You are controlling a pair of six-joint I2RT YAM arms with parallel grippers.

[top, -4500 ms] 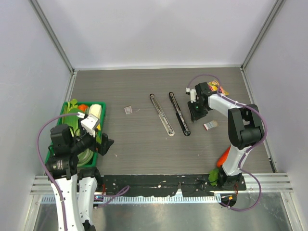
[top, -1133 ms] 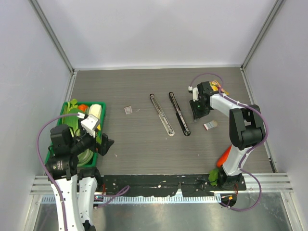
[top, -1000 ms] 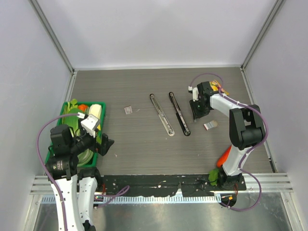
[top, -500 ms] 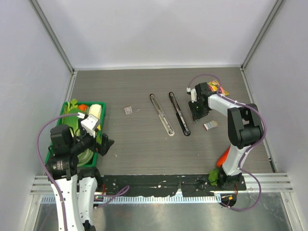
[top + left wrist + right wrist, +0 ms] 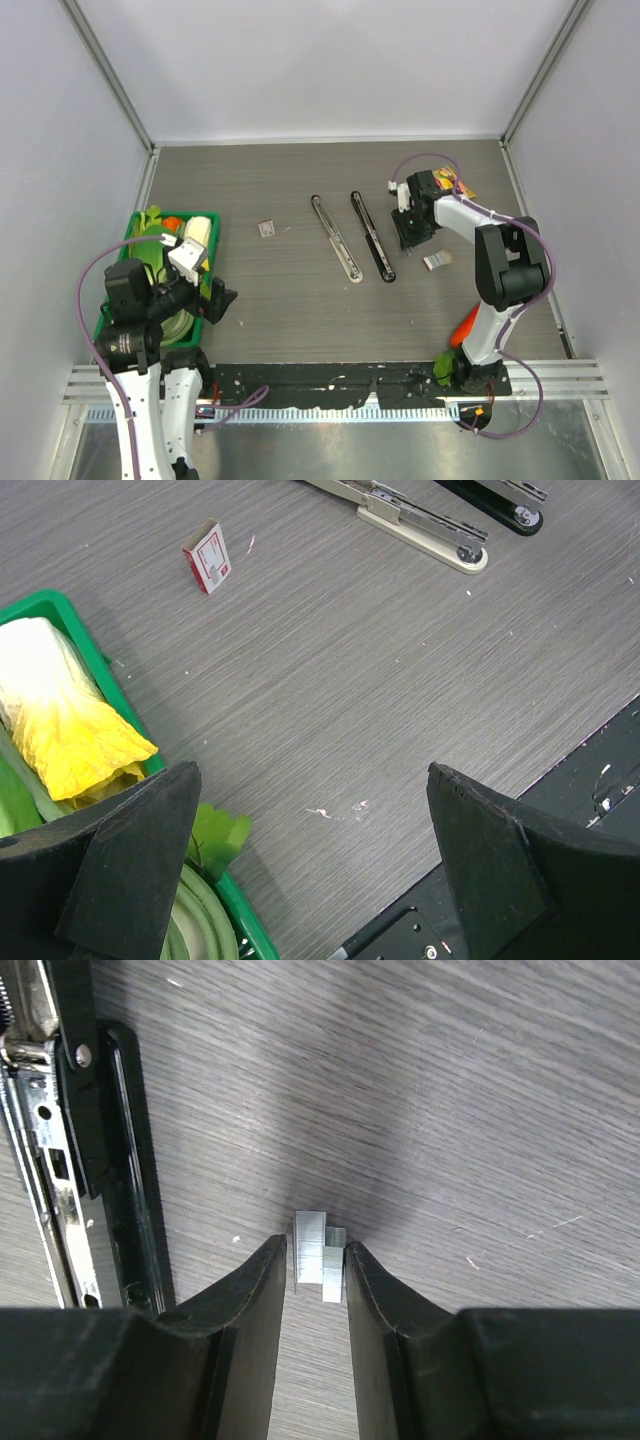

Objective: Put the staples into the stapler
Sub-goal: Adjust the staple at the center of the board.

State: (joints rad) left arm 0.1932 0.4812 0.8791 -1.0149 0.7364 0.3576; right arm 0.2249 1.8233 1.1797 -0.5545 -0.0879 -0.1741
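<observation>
Two staplers lie opened flat mid-table: a beige one point(image 5: 335, 238) and a black one point(image 5: 372, 236). A tiny white box of staples with a red label point(image 5: 266, 228) lies left of them and shows in the left wrist view point(image 5: 207, 556). My right gripper point(image 5: 410, 228) is down at the table just right of the black stapler point(image 5: 90, 1110), its fingers part open around two short metal staple strips point(image 5: 320, 1252). My left gripper point(image 5: 320, 880) is open and empty, beside the green tray.
A green tray point(image 5: 130, 232) of vegetables stands at the left edge. A second small white box point(image 5: 438, 261) lies right of the black stapler. An orange-yellow snack packet point(image 5: 455, 183) lies behind the right gripper. An orange item point(image 5: 465, 325) lies by the right arm's base.
The right gripper has shifted only slightly beside the black stapler. The left arm, the staplers and the boxes have not moved.
</observation>
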